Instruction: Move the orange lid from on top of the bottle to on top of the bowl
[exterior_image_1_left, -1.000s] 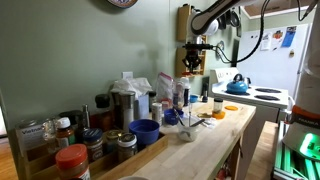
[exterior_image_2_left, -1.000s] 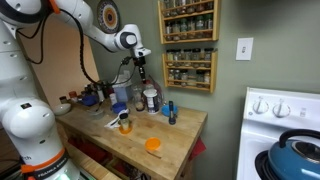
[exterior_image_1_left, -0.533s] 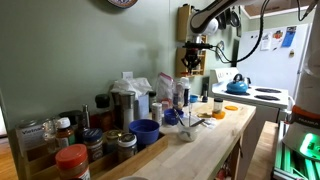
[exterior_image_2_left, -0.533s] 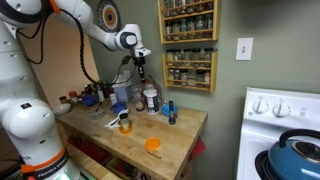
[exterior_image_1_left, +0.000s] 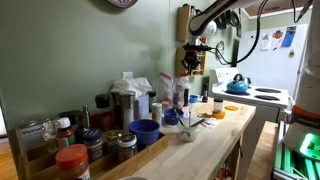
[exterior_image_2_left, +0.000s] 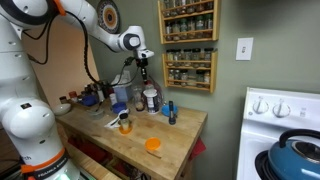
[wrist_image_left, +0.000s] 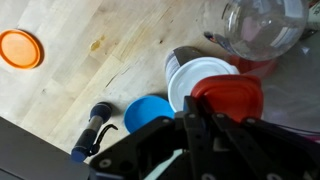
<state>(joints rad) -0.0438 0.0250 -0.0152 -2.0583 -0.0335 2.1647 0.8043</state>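
The arm has been shifted slightly, the gripper (exterior_image_2_left: 143, 78) kept above the counter (exterior_image_2_left: 182, 130). The orange lid (wrist_image_left: 228, 98) is seen at its fingertips; whether it is clamped cannot be told.

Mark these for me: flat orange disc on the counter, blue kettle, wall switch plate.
flat orange disc (exterior_image_2_left: 153, 145), exterior view, centre of its top face.
blue kettle (exterior_image_2_left: 299, 160), exterior view, on its body below the handle.
wall switch plate (exterior_image_2_left: 243, 48), exterior view, middle of the plate.
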